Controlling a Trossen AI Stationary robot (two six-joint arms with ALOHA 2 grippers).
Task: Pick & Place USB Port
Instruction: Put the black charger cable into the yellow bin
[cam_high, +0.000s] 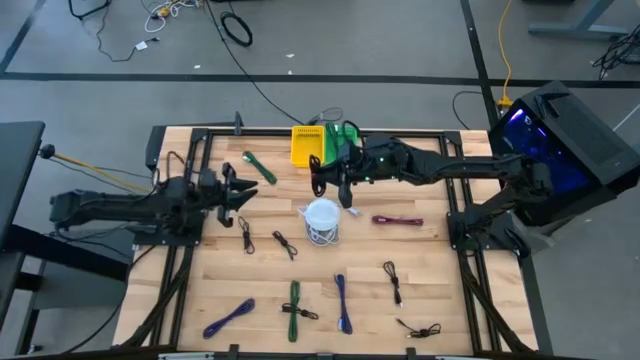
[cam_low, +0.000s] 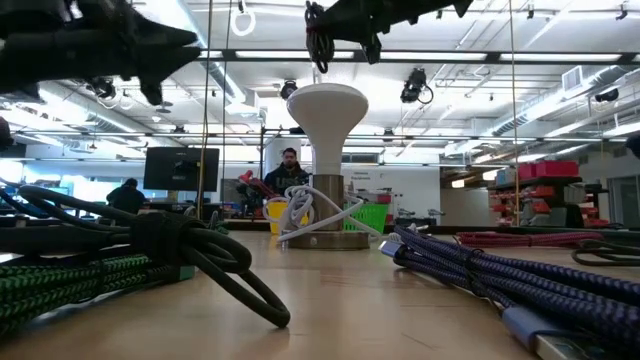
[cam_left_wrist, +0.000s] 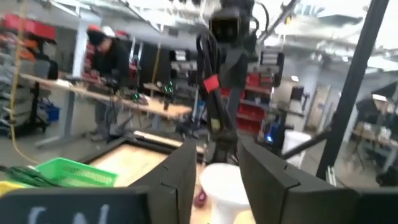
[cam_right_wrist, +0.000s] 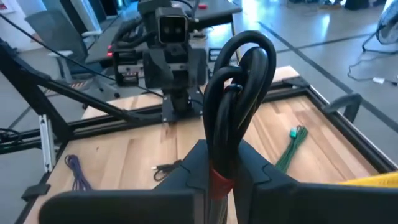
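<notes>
Jaws of the right gripper are clamped on a coiled black cable, a glossy loop bundle bound near the grip with a red tie. Seen from above, this gripper hangs over the far middle of the counter, just beside the white stand and near the yellow bin and green bin at the far edge. The right arm reaches in from the right side, extended nearly level, well above the surface; in the low view the held cable is suspended clear above the stand.

Jaws of the left gripper stand apart with nothing between them; its wrist view shows a clear gap between the two dark fingers. The left arm lies extended from the left edge, raised off the counter and aimed toward the stand.

The stand is smooth, white and mushroom-shaped, with a white cable wound loosely at its base.

Bundled braided cables lie well apart across the light wooden counter: a green one near the left gripper, a maroon one right of the stand, small black ones, and blue, purple and green ones toward the near edge. Open wood lies between stand and near-edge cables. A black frame borders the counter.
</notes>
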